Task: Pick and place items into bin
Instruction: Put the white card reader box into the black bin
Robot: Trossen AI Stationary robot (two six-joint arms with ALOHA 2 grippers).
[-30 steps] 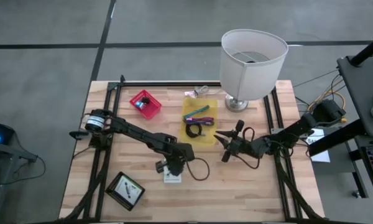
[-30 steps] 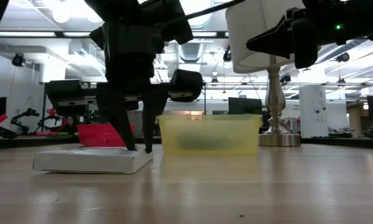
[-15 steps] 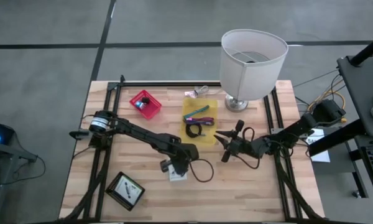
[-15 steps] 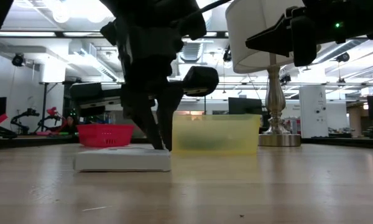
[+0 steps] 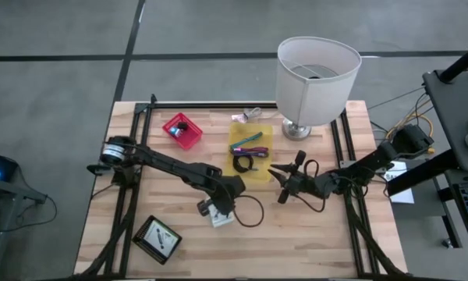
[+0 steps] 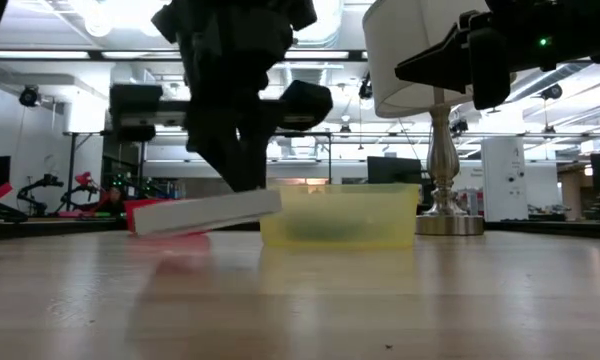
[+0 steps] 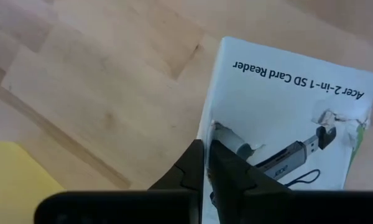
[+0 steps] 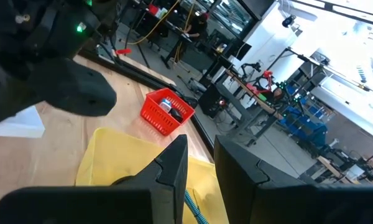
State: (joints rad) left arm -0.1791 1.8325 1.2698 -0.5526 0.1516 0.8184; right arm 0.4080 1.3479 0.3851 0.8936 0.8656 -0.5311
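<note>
Aloft, left claw (image 6: 242, 185) pinching card (image 6: 208, 211)

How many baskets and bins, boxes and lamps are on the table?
Red basket: 1
Yellow bin: 1
White card reader box, held by the left hand: 1
Dark box with a white card: 1
Lamp: 1
Total: 5

My high camera looks straight down on the whole wooden table (image 5: 296, 234), and my low one sits at table height, looking level across into the room. Both show the yellow bin (image 5: 250, 148) (image 6: 340, 213) and the red basket (image 5: 182, 130). My left wrist camera is very close to the white card reader box (image 7: 286, 124), and my right wrist camera looks across the table at the bin (image 8: 121, 158).
</note>
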